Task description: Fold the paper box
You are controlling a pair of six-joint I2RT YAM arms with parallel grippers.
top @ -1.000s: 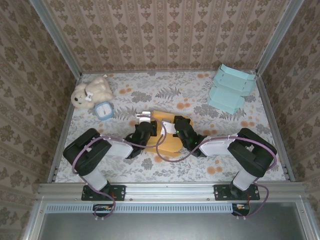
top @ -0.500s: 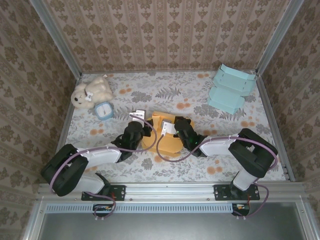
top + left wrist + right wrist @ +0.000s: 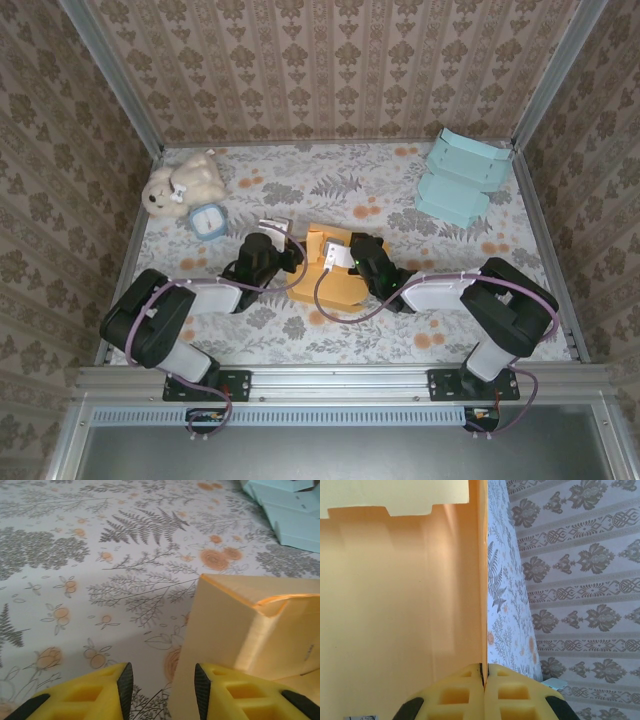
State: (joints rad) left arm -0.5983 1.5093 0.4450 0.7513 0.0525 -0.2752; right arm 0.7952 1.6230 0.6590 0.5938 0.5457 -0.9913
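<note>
Paper box [image 3: 340, 290] in right gripper [image 3: 483, 669] (low)

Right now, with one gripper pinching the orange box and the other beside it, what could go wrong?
The right gripper pinches one thin wall of the orange box; a sideways pull could crease or tear it.
The left gripper stands open over the table beside the box wall; closing there would probably miss the cardboard, or nudge the box.
</note>
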